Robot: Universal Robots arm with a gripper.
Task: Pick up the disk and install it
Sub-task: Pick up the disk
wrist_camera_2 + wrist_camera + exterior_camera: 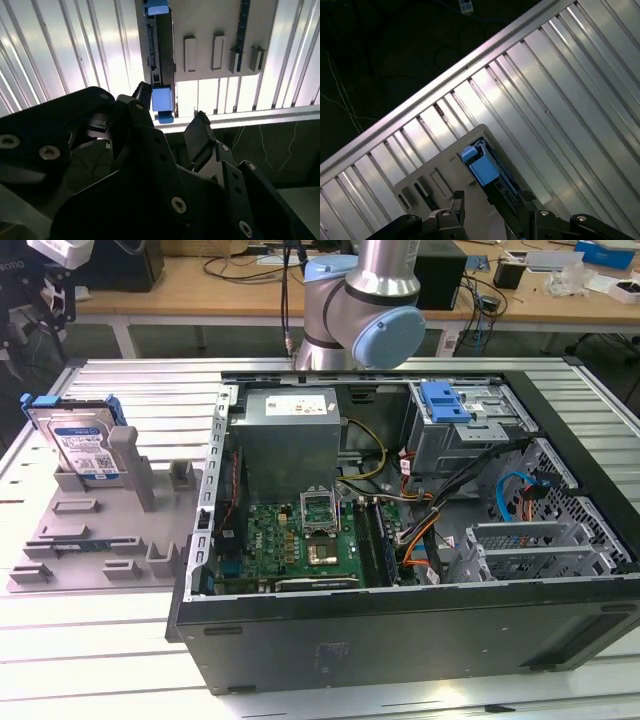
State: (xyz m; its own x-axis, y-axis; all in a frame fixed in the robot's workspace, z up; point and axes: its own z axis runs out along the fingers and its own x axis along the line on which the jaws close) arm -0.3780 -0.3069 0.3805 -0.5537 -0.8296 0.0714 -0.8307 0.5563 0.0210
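The disk (pixel 85 445) stands on edge in a slot of the grey fixture (pixel 100 540), on the exterior view's left, its silver face and blue-white label framed by a blue carrier. In the second wrist view the disk (pixel 161 55) appears edge-on, blue carrier ends at both tips. My gripper (pixel 171 114) hovers above it, open, its two black fingers (pixel 142 96) apart with nothing between them. In the first wrist view the disk's blue carrier (pixel 482 169) lies just beyond my gripper (pixel 492 205).
An open computer case (pixel 400 630) lies on the ribbed metal table (pixel 120 660), holding a grey power supply (pixel 290 430), a motherboard (pixel 310 535) and a drive bay with a blue latch (pixel 445 400). The table edge (pixel 250 117) borders dark floor.
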